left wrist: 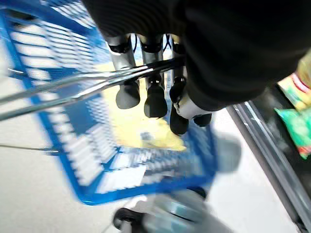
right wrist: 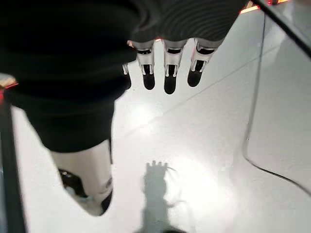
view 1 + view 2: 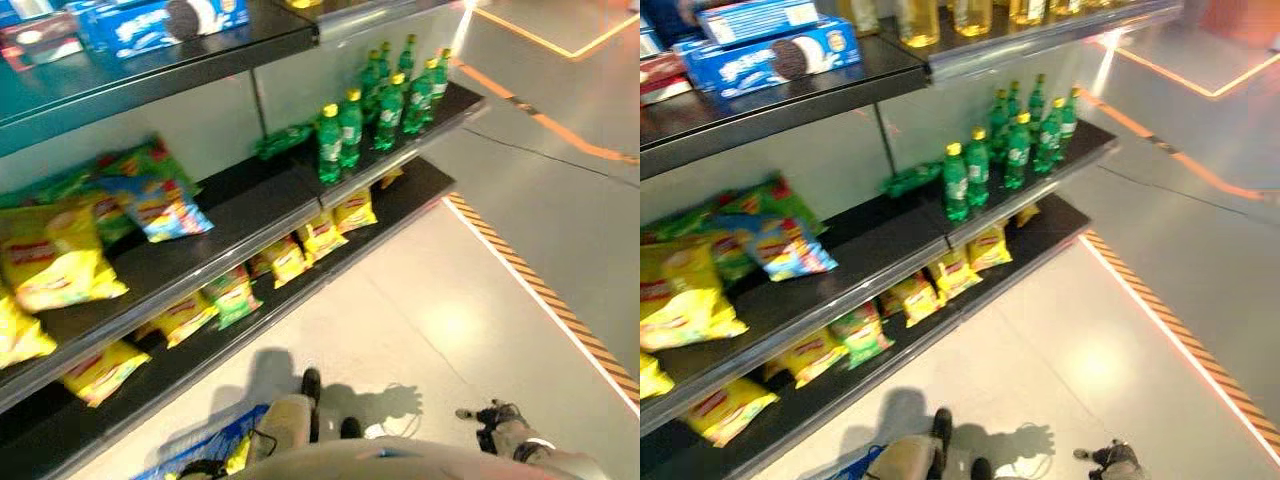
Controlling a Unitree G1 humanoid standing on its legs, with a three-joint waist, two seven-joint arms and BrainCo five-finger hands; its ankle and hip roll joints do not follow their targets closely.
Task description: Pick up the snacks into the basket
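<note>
While the dark tiered shop shelving (image 3: 250, 215) stands ahead, the blue plastic mesh basket (image 1: 73, 141) hangs by its wire handles from the left hand (image 1: 155, 92), fingers hooked round them, one yellow snack bag (image 1: 141, 131) lying flat inside. This looks like an approach step: next, reach the shelf's yellow crisp bags (image 3: 50, 255), long axes running back toward the shelf wall. Right hand (image 2: 165, 73) hangs loose-fingered over bare floor.

Blue mesh basket (image 1: 73, 160) holding a yellow snack bag (image 1: 146, 131); yellow, green and blue snack bags (image 3: 60, 260) on black shelves (image 3: 240, 215); green bottles (image 3: 385, 105) with yellow caps; floor (image 3: 480, 300) pale with orange stripes.
</note>
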